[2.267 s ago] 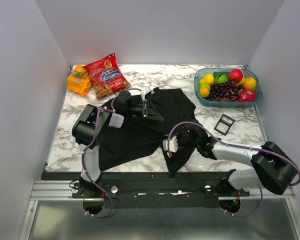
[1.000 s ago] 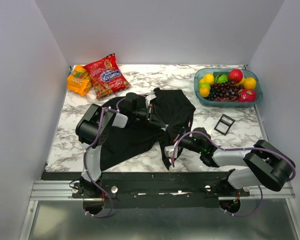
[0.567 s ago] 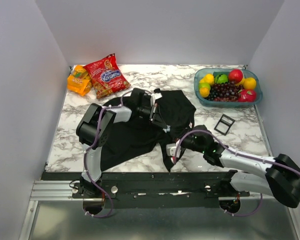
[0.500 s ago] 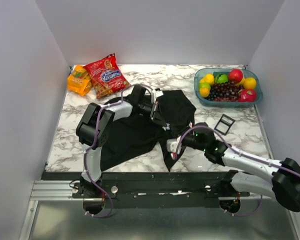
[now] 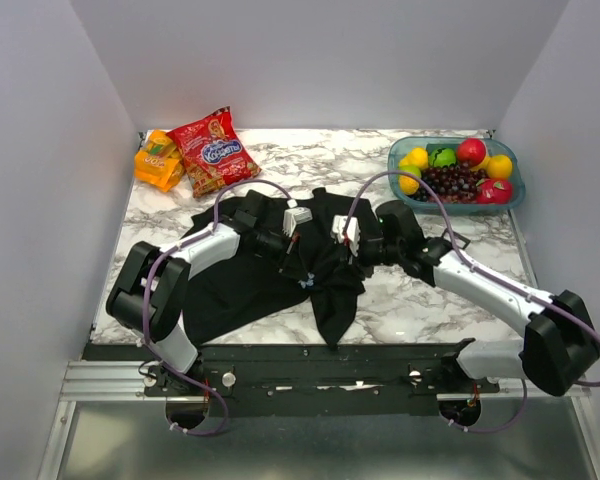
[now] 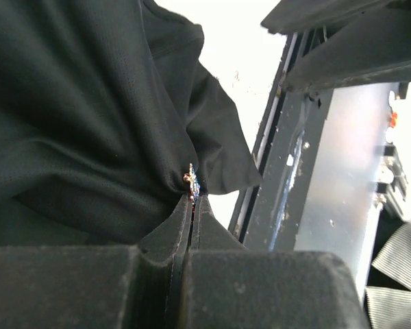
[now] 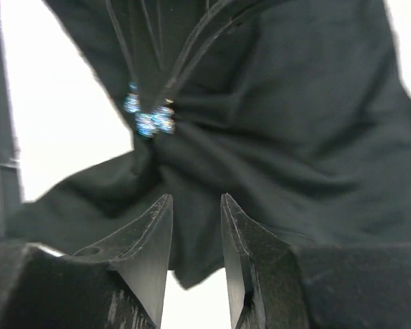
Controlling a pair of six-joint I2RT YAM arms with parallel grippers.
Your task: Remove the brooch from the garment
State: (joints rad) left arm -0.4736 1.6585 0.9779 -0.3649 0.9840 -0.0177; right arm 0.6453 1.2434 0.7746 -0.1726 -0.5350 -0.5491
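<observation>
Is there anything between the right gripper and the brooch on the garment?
Nothing solid. In the right wrist view the brooch shows uncovered beyond the open right gripper, with only garment folds below it. The shut left gripper pinches it from the far side.

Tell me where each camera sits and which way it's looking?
Top: fixed above and behind, looking down on the white marble table; left arm and right arm show, over the black cloth T-shirt.
Left wrist: on the left arm, looking along its shut left pincer at the tiny silvery glinting brooch.
Right wrist: on the right arm, looking past its open right pincer at the T-shirt.
Shared: both wrist views show the brooch.
</observation>
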